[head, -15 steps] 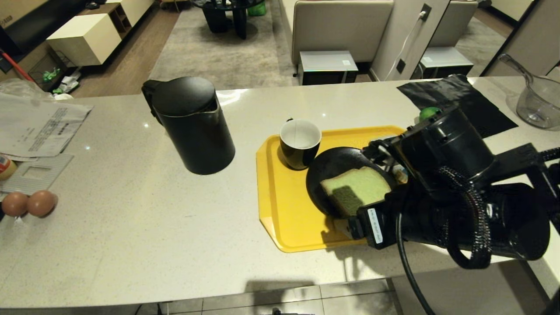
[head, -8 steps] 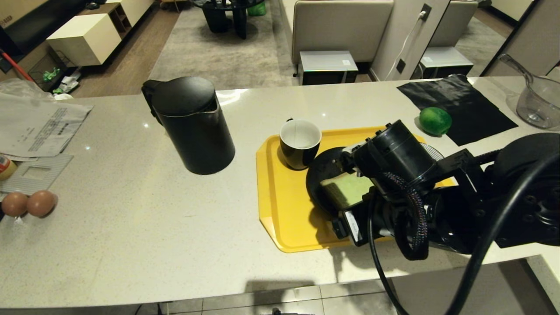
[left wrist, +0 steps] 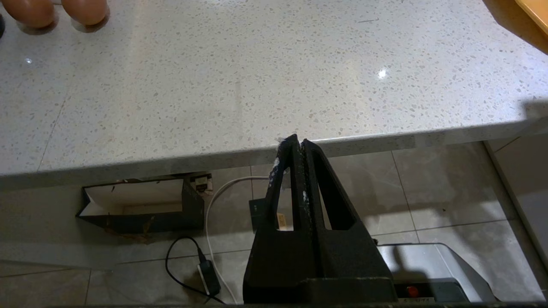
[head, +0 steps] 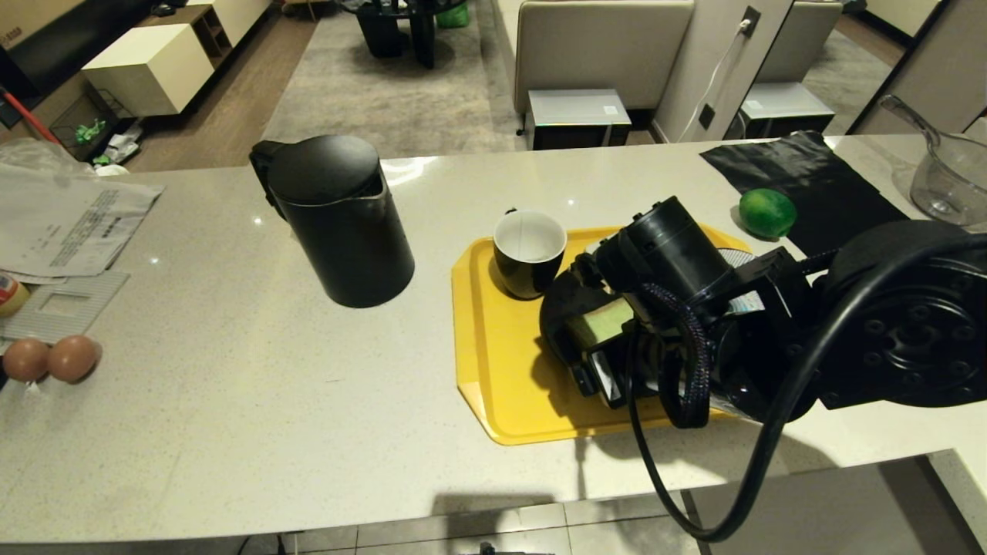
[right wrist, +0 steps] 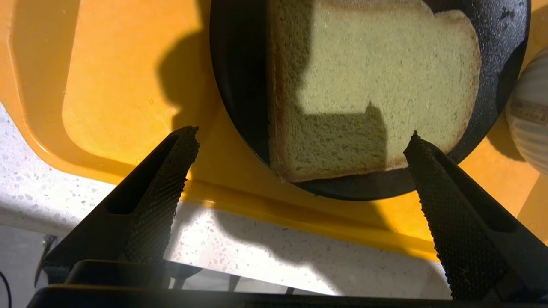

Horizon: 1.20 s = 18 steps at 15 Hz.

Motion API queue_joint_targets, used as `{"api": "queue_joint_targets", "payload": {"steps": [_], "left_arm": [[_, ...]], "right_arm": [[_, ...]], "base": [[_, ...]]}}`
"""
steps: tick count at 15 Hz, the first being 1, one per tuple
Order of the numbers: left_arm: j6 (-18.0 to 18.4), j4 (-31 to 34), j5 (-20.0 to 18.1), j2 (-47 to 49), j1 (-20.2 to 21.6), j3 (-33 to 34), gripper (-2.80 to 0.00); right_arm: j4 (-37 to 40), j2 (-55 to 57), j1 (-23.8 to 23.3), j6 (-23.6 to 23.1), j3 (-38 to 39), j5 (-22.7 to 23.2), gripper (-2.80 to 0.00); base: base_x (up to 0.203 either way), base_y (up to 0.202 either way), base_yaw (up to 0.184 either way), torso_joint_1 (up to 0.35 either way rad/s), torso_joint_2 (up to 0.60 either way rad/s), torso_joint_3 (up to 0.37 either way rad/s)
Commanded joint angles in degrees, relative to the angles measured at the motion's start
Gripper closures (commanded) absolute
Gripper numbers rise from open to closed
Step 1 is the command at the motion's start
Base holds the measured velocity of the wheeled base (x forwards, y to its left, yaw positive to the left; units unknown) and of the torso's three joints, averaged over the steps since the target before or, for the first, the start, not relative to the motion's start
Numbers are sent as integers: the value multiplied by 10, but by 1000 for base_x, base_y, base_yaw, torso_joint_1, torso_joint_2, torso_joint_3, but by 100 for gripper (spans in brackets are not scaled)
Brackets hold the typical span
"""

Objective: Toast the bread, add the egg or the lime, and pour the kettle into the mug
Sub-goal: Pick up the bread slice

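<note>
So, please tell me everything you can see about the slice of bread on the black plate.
The bread is one thick, square slice with a pale green, porous face and a thin tan-brown crust. It lies flat on a round black plate, which sits on a yellow tray. It looks whole and untoasted, and a shadow falls across part of its face. The open right gripper hangs above its near edge, with its fingers on either side, and does not touch it. In the head view, the arm hides most of the slice.
</note>
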<state>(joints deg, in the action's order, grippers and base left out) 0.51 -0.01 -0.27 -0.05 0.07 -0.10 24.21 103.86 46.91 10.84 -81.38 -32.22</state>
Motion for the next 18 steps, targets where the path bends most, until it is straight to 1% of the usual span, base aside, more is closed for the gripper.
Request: {"api": "queue_joint_targets", "payload": {"steps": [1,6,8,9,10,11,18], "left_arm": [[0,-1,0,0,0,0,0],[0,-1,0,0,0,0,0],[0,-1,0,0,0,0,0],[0,0,0,0,0,0,0],[0,0,0,0,0,0,0],[0,-1,0,0,0,0,0],[0,0,0,0,0,0,0]], "right_arm": [[1,8,0,0,-9,-3,-280],[1,25,-1,-1,-15,-7,-280],[-27,36,-5,-11,-19,-15,-280],[-47,40,-10,-29,-16,-17,-280],[-54,43,-14,-37,-15,-22,-280],[-57,47,-16,-38,-16,-30,-280],[-68,48,-28,-50,-15,-36,-280]], "base": [[0,0,0,0,0,0],[0,0,0,0,0,0],[0,0,0,0,0,0],[0,0,0,0,0,0],[0,0,0,0,0,0],[0,0,0,0,0,0],[0,0,0,0,0,0]]}}
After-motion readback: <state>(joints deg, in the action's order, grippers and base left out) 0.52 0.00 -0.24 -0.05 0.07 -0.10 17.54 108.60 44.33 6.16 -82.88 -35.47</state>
